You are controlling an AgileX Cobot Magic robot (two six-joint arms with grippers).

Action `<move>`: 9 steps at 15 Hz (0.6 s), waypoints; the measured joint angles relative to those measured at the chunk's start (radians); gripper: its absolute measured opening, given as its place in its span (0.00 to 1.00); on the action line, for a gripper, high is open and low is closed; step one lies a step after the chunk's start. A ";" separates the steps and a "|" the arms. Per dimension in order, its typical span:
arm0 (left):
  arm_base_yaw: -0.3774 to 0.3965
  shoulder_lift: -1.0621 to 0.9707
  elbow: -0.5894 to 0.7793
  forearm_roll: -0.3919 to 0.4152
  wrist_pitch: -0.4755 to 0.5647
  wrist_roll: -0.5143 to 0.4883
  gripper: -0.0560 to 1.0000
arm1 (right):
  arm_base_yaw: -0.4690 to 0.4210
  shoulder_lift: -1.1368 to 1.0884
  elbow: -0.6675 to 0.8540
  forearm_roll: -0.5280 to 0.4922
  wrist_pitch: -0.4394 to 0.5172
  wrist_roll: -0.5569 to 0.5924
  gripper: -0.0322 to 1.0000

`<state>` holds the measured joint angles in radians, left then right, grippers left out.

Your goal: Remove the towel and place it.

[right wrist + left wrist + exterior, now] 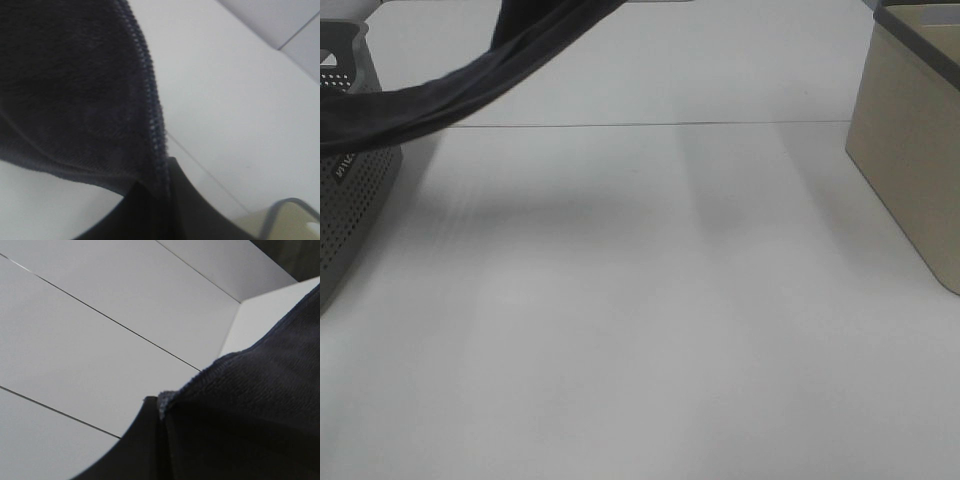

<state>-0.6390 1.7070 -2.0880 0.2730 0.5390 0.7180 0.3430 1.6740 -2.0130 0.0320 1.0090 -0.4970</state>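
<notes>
The dark navy towel (470,80) hangs in the air as a sagging band. It runs from the top middle of the exterior view down to the left, over the dark grey basket (350,200). Neither gripper shows in the exterior view. In the left wrist view the towel (250,415) fills the near side, and its hemmed corner is pinched at my left gripper (161,415). In the right wrist view the towel (65,90) hangs with its stitched hem running into my right gripper (167,175), which is closed on it.
The perforated dark grey basket stands at the left edge of the white table (650,300). A beige basket (910,150) with a dark rim stands at the right edge and also shows in the right wrist view (285,222).
</notes>
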 joint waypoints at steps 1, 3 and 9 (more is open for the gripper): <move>0.002 0.002 0.000 0.025 -0.066 0.000 0.05 | 0.000 0.016 -0.064 -0.070 0.001 0.032 0.05; 0.050 0.009 0.000 0.040 -0.252 -0.026 0.05 | 0.000 0.046 -0.149 -0.202 -0.059 0.103 0.05; 0.128 0.048 0.000 0.030 -0.393 -0.158 0.05 | 0.001 0.048 -0.150 -0.222 -0.441 0.150 0.05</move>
<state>-0.5110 1.7550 -2.0880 0.3030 0.1460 0.5600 0.3440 1.7220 -2.1630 -0.1900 0.5680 -0.3470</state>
